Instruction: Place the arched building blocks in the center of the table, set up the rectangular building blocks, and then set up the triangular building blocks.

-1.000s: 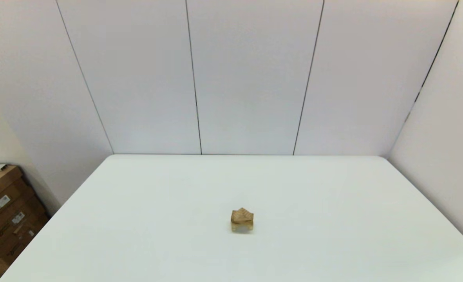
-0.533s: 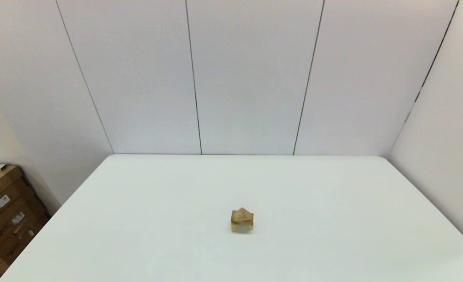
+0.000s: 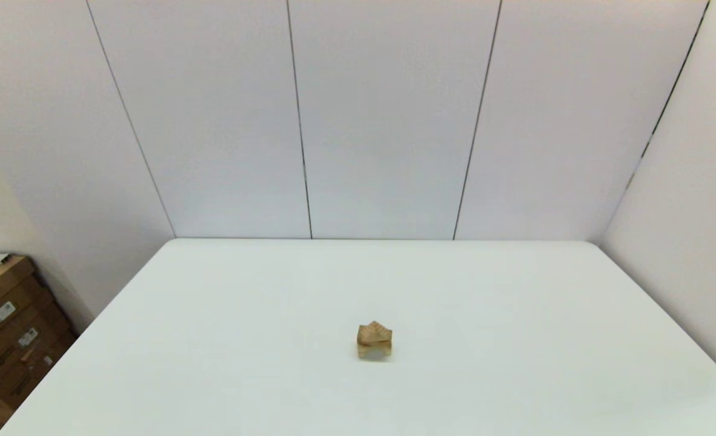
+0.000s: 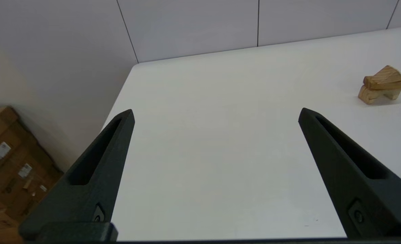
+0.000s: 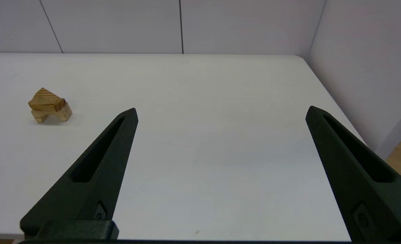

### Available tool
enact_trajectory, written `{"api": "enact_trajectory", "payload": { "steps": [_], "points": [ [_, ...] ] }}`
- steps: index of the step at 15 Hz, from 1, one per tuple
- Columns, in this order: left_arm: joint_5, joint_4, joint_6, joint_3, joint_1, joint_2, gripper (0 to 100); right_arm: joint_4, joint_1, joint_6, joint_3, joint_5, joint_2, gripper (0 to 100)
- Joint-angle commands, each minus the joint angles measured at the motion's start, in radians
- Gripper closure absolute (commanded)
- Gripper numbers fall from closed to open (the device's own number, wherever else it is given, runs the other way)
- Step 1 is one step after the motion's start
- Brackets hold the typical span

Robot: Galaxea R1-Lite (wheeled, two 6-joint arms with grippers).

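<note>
Head view shows a small stack of light-wood blocks standing near the middle of the table (image 3: 515,315), and it sits exactly where it sat a second ago; nothing in this view has shifted. At the bottom is the arched building block (image 3: 374,349) on its two short legs, the rectangular building block (image 3: 373,340) appears to lie flat across it, though the two are hard to separate from here, and the triangular building block (image 3: 375,330) rests on top with its ridge pointing up. Neither arm appears in the head view. In the left wrist view the left gripper (image 4: 215,113) has its two black fingers spread wide apart over bare tabletop, holding nothing, with the stack well off to one side. In the right wrist view the right gripper (image 5: 221,112) is likewise spread wide and empty, the stack again well apart from it. Judging by the stillness and the finished stack, the task looks complete and both arms seem parked. The tabletop is smooth, white and glossy, with rounded corners. Pale panelled walls (image 3: 382,121) with thin dark seams enclose it at the back and right, and brown cardboard boxes (image 3: 6,339) stand on the floor beyond the left edge
</note>
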Motion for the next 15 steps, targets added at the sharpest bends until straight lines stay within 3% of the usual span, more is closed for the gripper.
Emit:
{"api": "enact_trajectory", "payload": {
  "steps": [1, 15],
  "points": [
    [0.008, -0.003, -0.038, 0.002, 0.0, 0.002, 0, 0.0, 0.0, 0.0, 0.0, 0.0, 0.0, 0],
    [0.04, -0.004, -0.086, 0.002, 0.0, 0.002, 0, 0.0, 0.0, 0.0, 0.0, 0.0, 0.0, 0]
  ]
}}
